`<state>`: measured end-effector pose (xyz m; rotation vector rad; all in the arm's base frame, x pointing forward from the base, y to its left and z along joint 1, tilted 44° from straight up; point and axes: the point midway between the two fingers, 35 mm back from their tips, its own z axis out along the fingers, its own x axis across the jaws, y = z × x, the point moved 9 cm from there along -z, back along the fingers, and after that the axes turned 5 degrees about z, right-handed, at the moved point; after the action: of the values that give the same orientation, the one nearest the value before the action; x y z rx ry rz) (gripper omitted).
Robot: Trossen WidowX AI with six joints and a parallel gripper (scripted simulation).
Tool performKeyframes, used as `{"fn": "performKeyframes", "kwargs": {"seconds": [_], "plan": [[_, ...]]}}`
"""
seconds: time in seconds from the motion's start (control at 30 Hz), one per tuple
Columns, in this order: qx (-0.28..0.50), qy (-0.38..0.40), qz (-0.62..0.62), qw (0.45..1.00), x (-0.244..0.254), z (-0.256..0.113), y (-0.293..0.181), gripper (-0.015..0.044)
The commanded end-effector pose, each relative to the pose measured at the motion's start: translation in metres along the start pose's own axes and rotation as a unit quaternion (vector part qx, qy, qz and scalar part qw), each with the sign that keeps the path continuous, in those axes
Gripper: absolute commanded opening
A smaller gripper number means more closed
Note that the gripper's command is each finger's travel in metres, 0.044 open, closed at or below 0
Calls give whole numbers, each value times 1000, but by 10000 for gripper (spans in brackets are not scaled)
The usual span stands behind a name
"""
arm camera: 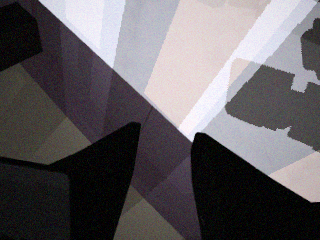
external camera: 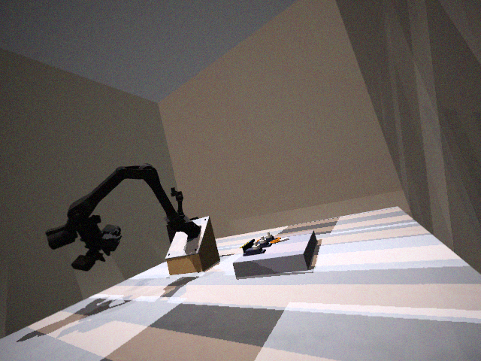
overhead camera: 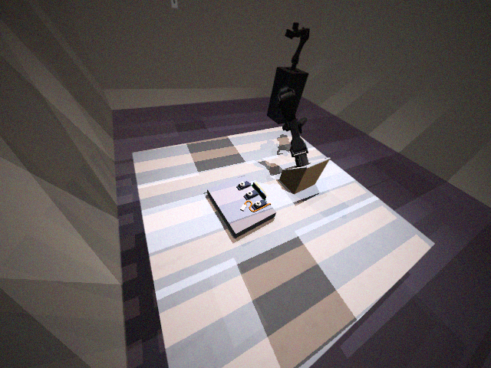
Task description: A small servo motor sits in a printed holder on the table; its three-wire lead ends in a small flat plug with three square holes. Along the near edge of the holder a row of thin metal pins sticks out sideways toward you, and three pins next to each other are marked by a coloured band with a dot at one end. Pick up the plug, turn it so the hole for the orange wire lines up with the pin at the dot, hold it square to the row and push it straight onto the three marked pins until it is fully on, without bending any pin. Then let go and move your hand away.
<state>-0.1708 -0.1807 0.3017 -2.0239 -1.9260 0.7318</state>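
A pale grey block (overhead camera: 225, 204) (external camera: 271, 265) bears three small dark servos with white hubs. An orange lead (overhead camera: 251, 208) (external camera: 275, 241) curls beside the servo (overhead camera: 259, 204) at one end of the row. Its small white plug (overhead camera: 242, 207) (external camera: 285, 239) lies loose on the block. A dark strip with a yellow-green edge (overhead camera: 260, 191) (external camera: 247, 244) stands beside the servos. Pins, coloured band, dot and plug holes are too small to make out. My gripper (arm camera: 166, 137) is partly open and empty, held high and well away from the block, on the far side of the arm's base.
The black arm (overhead camera: 295, 136) (external camera: 153, 186) rises from a brown base box (overhead camera: 305, 180) (external camera: 184, 266) near the block. A dark upright box (overhead camera: 290, 75) with a thin post on top shows behind the arm. The striped table's edge (arm camera: 122, 75) crosses the wrist view diagonally.
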Motion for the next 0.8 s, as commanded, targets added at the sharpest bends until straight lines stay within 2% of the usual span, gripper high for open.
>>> {"fn": "performKeyframes", "kwargs": {"seconds": [0.0, 0.43, 0.77], "plan": [[-1, -37, 11, 999, -10, -7, 13, 115], [-16, -114, 25, 993, -33, -23, 45, 115], [-58, -187, 60, 979, -48, -41, 79, 115]]}}
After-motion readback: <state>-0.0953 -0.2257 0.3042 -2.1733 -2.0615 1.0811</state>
